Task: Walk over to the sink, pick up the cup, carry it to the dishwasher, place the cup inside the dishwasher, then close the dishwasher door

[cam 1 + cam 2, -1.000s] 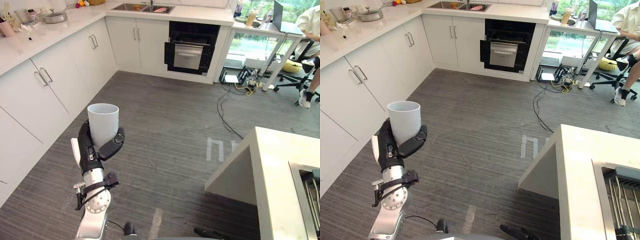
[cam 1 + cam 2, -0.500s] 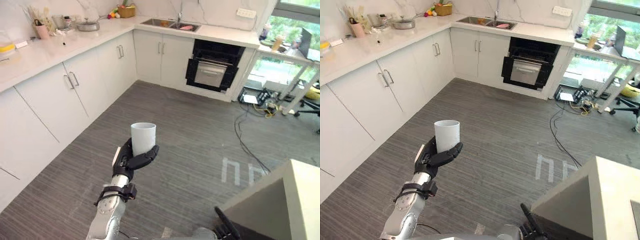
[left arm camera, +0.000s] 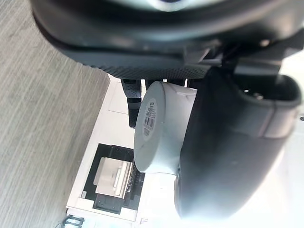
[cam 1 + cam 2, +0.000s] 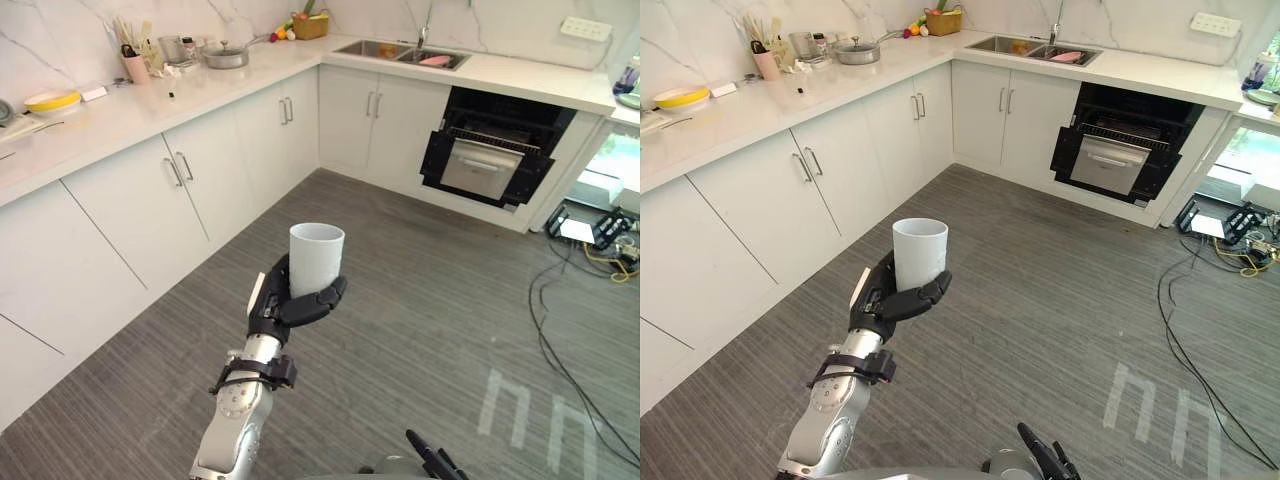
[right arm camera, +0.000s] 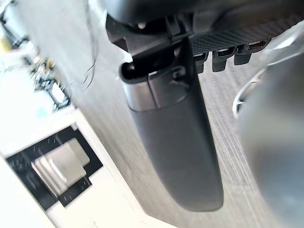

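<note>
The left hand [image 4: 282, 304] is curled round the lower part of a white cup [image 4: 316, 258], thumb across its front, holding it upright in the air above the grey floor [image 4: 430, 300]. Near, at the bottom edge, the right hand [image 4: 1036, 452] shows dark fingers that look straight and bare. White cabinets [image 4: 150, 200] run along the left under a pale worktop [image 4: 150, 100]. At the far end lies the sink [image 4: 385, 49], and right of it the black dishwasher [image 4: 485, 160], its door tilted open.
</note>
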Controlling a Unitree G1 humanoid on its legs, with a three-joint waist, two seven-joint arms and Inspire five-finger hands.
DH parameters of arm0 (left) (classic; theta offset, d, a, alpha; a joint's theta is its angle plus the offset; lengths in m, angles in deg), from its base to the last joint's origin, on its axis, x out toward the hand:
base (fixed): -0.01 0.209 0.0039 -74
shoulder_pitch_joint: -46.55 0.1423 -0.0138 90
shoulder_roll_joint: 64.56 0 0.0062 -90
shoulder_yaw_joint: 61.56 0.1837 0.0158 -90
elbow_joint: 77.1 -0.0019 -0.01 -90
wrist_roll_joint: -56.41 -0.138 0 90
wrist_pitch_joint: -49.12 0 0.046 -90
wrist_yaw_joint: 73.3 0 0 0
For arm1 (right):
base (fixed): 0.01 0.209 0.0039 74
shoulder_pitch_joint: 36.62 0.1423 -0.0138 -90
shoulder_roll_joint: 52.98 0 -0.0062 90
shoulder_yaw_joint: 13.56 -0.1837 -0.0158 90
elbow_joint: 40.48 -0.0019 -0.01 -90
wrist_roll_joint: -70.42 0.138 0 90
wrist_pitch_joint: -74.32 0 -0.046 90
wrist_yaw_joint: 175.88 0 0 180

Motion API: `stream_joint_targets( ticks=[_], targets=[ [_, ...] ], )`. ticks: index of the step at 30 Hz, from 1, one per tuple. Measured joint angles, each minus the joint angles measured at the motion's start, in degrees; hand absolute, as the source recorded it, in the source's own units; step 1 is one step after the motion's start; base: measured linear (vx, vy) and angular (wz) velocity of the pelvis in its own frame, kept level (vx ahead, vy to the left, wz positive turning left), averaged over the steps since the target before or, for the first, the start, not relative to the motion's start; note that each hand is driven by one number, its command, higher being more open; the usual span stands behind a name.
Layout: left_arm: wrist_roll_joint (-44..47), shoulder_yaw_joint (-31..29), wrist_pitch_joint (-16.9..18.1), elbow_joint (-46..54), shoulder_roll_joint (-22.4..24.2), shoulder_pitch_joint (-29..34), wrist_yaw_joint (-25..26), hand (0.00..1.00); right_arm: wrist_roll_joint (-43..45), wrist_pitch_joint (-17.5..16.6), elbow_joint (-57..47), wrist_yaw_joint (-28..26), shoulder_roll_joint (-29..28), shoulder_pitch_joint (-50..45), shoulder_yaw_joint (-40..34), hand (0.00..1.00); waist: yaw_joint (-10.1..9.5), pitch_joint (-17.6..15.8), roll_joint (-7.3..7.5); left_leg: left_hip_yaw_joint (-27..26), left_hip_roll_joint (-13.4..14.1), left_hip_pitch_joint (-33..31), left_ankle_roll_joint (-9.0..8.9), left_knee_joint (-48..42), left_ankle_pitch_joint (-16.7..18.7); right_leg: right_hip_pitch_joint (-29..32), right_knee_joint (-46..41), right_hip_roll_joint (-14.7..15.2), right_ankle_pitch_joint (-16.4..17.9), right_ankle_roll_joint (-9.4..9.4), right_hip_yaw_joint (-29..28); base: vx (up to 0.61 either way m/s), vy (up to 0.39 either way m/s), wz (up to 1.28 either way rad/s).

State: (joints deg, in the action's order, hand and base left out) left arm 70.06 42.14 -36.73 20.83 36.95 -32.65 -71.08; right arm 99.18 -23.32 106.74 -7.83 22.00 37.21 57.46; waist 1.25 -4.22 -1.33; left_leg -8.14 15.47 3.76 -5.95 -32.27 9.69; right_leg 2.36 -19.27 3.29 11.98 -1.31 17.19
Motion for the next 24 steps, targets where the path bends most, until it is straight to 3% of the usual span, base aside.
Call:
stream_joint_targets(
  ticks=[1, 3, 4, 5, 6, 7, 9, 10, 11, 12, 13, 15, 16, 17, 18, 19, 20, 21, 22, 23, 24],
  targets=[
    [-0.38, -1.03, 0.01, 1.95, 0.60, 1.33, -0.19, 0.00, -2.73, -1.26, -1.73, 1.74, 0.92, -0.88, 0.53, 1.00, -0.35, 0.09, -1.67, 0.85, 3.56, -5.23, -0.92, -11.33, -3.47, -2.71, 2.24, -2.22, 0.22, -0.37, 0.21, 0.41, -0.084, 0.00],
    [-0.35, -4.24, 0.44, 3.76, 1.05, 3.05, -0.85, 0.00, -5.78, -2.79, -3.51, 3.71, 2.51, -1.33, 1.76, 1.00, -1.00, -0.06, -2.49, 1.65, 7.06, -9.72, -0.61, -22.81, -11.76, -6.98, 5.03, -4.41, 0.53, -1.57, -1.06, 0.41, -0.057, -0.23],
    [-0.34, -6.84, 0.67, 3.65, 1.19, 3.20, -1.17, 0.00, -6.43, -3.75, -4.98, 5.24, 3.59, -1.24, 2.13, 1.00, -1.64, -0.12, -2.27, 2.08, 7.39, -13.07, -0.17, -29.14, -9.33, -10.41, 6.53, -4.68, 1.29, -1.54, -1.86, 0.42, -0.047, -0.34],
    [-0.32, -8.92, 0.94, 3.68, 1.20, 3.23, -1.48, 0.00, -6.41, -4.30, -6.76, 6.49, 4.86, -0.48, 1.98, 1.00, -2.13, -0.06, -2.16, 0.82, 7.02, -15.89, 1.41, -30.40, -4.80, -13.39, 8.53, -4.47, 1.70, -1.35, -2.95, 0.41, -0.030, -0.41],
    [-0.32, -9.94, 1.22, 3.67, 1.17, 3.28, -1.70, 0.00, -6.31, -4.35, -7.16, 6.78, 5.68, 0.58, 2.12, 1.00, -2.40, -0.07, -2.10, -0.54, 6.83, -17.10, 2.32, -29.27, -2.61, -14.52, 9.41, -4.24, 1.76, -1.25, -3.62, 0.42, 0.039, -0.61],
    [-0.35, -11.45, 1.70, 3.67, 1.13, 3.30, -2.07, 0.00, -5.59, -4.21, -7.66, 7.27, 7.24, 3.31, 2.63, 1.00, -3.24, -0.05, -2.02, -3.14, 6.08, -19.18, 3.35, -24.04, 0.54, -16.44, 10.76, -3.57, 1.94, -0.90, -5.33, 0.53, 0.103, -0.75],
    [-0.37, -12.15, 2.48, 3.65, 0.64, 3.43, -2.09, 0.00, -2.60, -3.70, -8.82, 8.04, 8.51, 7.53, 3.83, 1.00, -4.23, -0.13, -0.60, -5.52, 1.02, -21.35, 3.86, -8.58, 1.34, -18.22, 11.85, -0.21, 2.72, 1.16, -7.40, 0.48, 0.140, -0.68],
    [-0.38, -11.88, 2.64, 3.65, 0.62, 3.58, -2.00, 0.00, -0.98, -3.65, -8.83, 8.52, 9.18, 9.63, 4.58, 1.00, -4.48, -0.13, -0.14, -5.30, -2.27, -22.09, 3.23, 2.36, -0.88, -18.62, 12.26, 1.64, 3.19, 1.96, -8.13, 0.52, 0.254, -0.66],
    [-0.38, -11.12, 2.74, 3.84, 1.20, 4.32, -1.44, 0.00, -0.50, -3.62, -8.48, 9.75, 10.38, 12.46, 5.54, 1.00, -5.03, 0.30, -1.28, -2.82, -5.34, -21.70, 0.93, 19.62, -10.98, -19.34, 13.20, 2.57, 4.18, 4.16, -10.16, 0.54, 0.275, -0.78],
    [-0.38, -11.08, 2.75, 3.76, 1.23, 4.85, -1.14, 0.00, -0.11, -3.44, -7.91, 10.20, 10.16, 13.48, 6.12, 1.00, -5.53, 0.47, -1.36, -2.30, -5.75, -20.63, 0.47, 20.84, -16.73, -20.04, 13.78, 3.16, 4.39, 4.55, -11.33, 0.65, 0.323, -0.79],
    [-0.41, -11.32, 2.71, 2.69, 0.68, 4.74, -0.07, 0.00, 1.10, -2.57, -7.27, 10.94, 7.95, 15.12, 7.51, 1.00, -5.10, -0.08, 0.45, -2.84, -6.48, -20.40, 2.80, 17.67, -16.75, -20.91, 14.30, 4.18, 3.99, 4.64, -12.59, 0.48, 0.180, -0.50],
    [-1.41, -12.29, 2.71, 0.73, 0.42, 4.61, 1.96, 0.00, 1.58, -1.05, -6.86, 11.24, 6.50, 15.53, 10.76, 1.00, -5.13, -0.55, 1.10, -3.22, -4.20, -21.66, 3.10, 9.04, -11.30, -21.44, 12.89, 3.55, 0.79, 5.29, -14.13, 0.43, 0.120, -0.41],
    [-1.61, -12.56, 2.71, 0.17, 0.33, 4.85, 2.99, 0.00, 2.06, -0.20, -6.90, 11.52, 5.93, 15.63, 12.13, 1.00, -5.04, -1.13, 1.27, -3.37, -2.78, -22.55, 3.62, 2.73, -9.43, -22.43, 11.43, 3.61, -0.52, 4.76, -15.11, 0.37, 0.156, -0.40],
    [-2.08, -12.26, 3.58, -0.14, -0.23, 5.26, 3.80, 0.00, 4.32, 0.28, -7.00, 11.64, 5.13, 14.75, 12.59, 1.00, -5.16, -1.48, 2.46, -2.79, -4.86, -23.80, 3.73, -0.04, -6.39, -22.74, 8.44, 4.89, -0.95, 4.95, -15.31, 0.40, 0.243, -0.33],
    [-2.70, -10.73, 4.98, -0.09, 0.70, 5.72, 4.07, 0.00, 6.27, 0.55, -6.82, 11.64, 5.74, 13.22, 12.17, 1.00, -5.07, -0.81, 1.69, -1.24, -7.30, -22.10, 4.62, 4.99, -5.84, -21.47, 3.32, 5.21, -0.86, 5.19, -15.03, 0.29, 0.242, -0.24],
    [-3.40, -10.61, 5.81, -0.20, 0.48, 5.79, 4.00, 0.00, 7.28, 1.12, -6.15, 12.08, 5.10, 12.89, 11.82, 1.00, -5.04, -0.74, 3.00, -2.60, -8.30, -20.70, 4.70, 4.74, -4.29, -20.84, -0.02, 6.96, -0.50, 5.78, -14.75, 0.34, 0.209, -0.17],
    [-4.74, -10.35, 6.45, -0.09, 0.50, 5.82, 4.03, 0.00, 8.66, 1.77, -5.94, 12.23, 4.74, 11.77, 11.50, 1.00, -4.90, -0.50, 4.50, -3.67, -10.02, -18.94, 5.51, 5.67, -3.68, -18.50, -6.22, 9.58, -1.34, 7.25, -13.97, 0.39, 0.164, -0.18],
    [-6.26, -10.00, 7.23, 0.64, 0.44, 5.81, 4.04, 0.00, 10.17, 1.91, -5.85, 12.31, 4.69, 10.79, 11.35, 1.00, -4.67, -0.93, 5.68, -5.37, -12.08, -16.18, 6.44, 6.28, -2.30, -14.60, -15.49, 13.32, -5.43, 11.17, -12.72, 0.50, 0.173, -0.25],
    [-7.76, -9.62, 7.72, 1.27, -0.04, 5.82, 4.21, 0.00, 10.38, 1.88, -5.64, 12.30, 4.28, 10.24, 10.45, 1.00, -4.44, -1.10, 5.94, -6.71, -13.64, -12.90, 7.31, 7.81, -0.97, -11.42, -22.86, 16.90, -12.76, 11.11, -10.85, 0.44, 0.158, -0.30],
    [-8.78, -9.12, 7.94, 1.47, -0.09, 5.81, 4.52, 0.00, 10.30, 1.75, -5.62, 12.28, 4.14, 9.95, 10.27, 1.00, -4.11, -1.11, 5.79, -7.06, -14.13, -10.90, 7.62, 9.17, -0.51, -10.29, -25.83, 18.25, -15.74, 10.67, -10.18, 0.45, 0.147, -0.30],
    [-11.05, -8.76, 8.76, 1.85, -0.80, 5.50, 5.88, 0.00, 10.03, 1.44, -5.72, 11.84, 3.58, 9.92, 10.41, 1.00, -2.96, -1.62, 5.29, -7.24, -14.47, -7.08, 7.89, 11.62, 0.24, -6.76, -33.59, 18.67, -12.55, 9.17, -9.13, 0.42, 0.116, -0.26]
  ],
)
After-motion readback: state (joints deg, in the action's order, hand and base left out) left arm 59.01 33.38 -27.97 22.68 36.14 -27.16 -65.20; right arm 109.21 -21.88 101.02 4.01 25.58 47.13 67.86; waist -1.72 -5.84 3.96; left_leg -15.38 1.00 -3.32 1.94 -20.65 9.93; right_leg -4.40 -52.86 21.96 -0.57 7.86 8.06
